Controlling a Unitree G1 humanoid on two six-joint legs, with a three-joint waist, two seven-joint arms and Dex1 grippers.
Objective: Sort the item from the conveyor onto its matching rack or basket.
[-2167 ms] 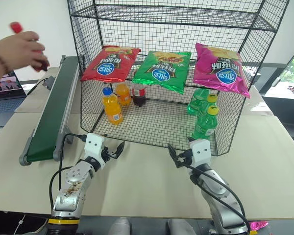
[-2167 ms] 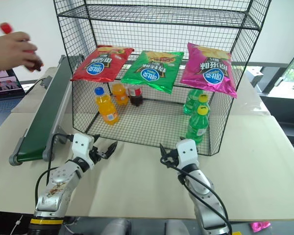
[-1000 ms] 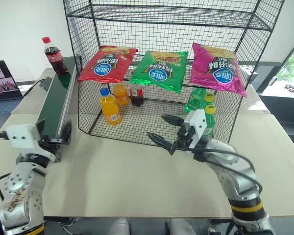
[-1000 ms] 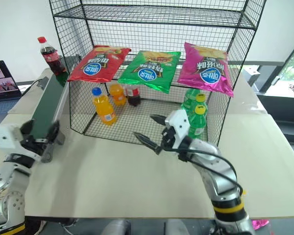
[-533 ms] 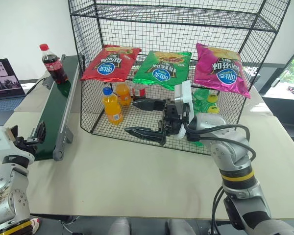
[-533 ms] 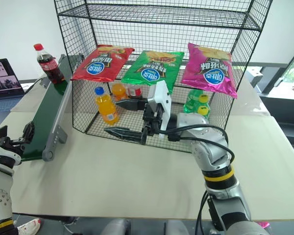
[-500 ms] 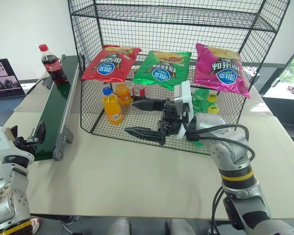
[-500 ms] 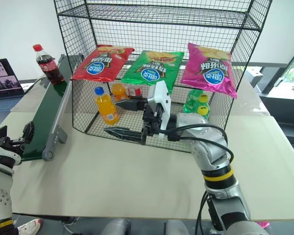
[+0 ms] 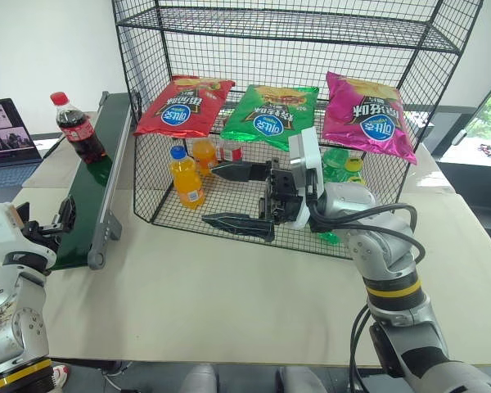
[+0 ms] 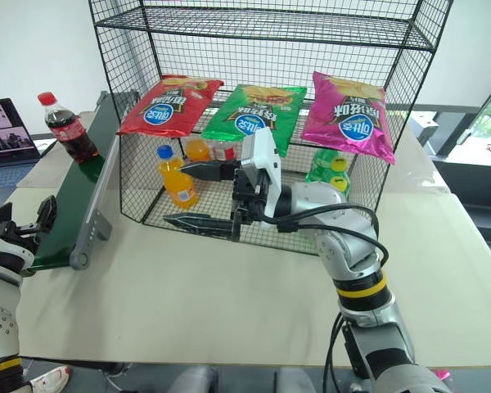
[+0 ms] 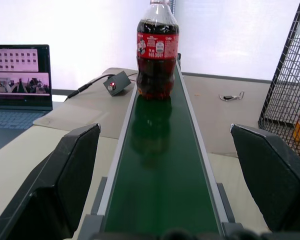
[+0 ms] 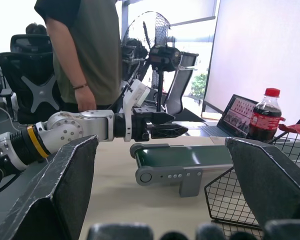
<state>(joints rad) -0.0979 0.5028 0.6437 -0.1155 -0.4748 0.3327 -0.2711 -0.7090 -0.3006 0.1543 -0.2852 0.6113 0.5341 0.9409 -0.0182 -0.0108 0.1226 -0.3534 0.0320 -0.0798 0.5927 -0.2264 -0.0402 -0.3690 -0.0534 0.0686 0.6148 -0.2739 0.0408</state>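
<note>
Beige table point(image 9: 229, 295) spreads wide under bright, even daylight, with a plain white wall point(image 9: 41, 41) behind it. Out past the left gripper point(image 9: 41, 233), an open laptop point(image 9: 4, 135) glows on a side desk, and a small black box with a red light point(image 11: 115, 82) sits near it, cable trailing. Beyond the right gripper point(image 9: 241, 196), a person in a dark shirt point(image 12: 85, 50) stands by black office chairs point(image 12: 27, 80) and a pedestal fan point(image 12: 157, 60). Window point(image 9: 487, 123) far right.

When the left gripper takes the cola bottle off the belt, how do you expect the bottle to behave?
The cola bottle looks nearly full, so it is probably fairly heavy for its size and firm under a squeeze. It stands tall and narrow on the conveyor, so a high nudge may tip it, and it would then roll. Its smooth plastic could slip between the left gripper fingers.
</note>
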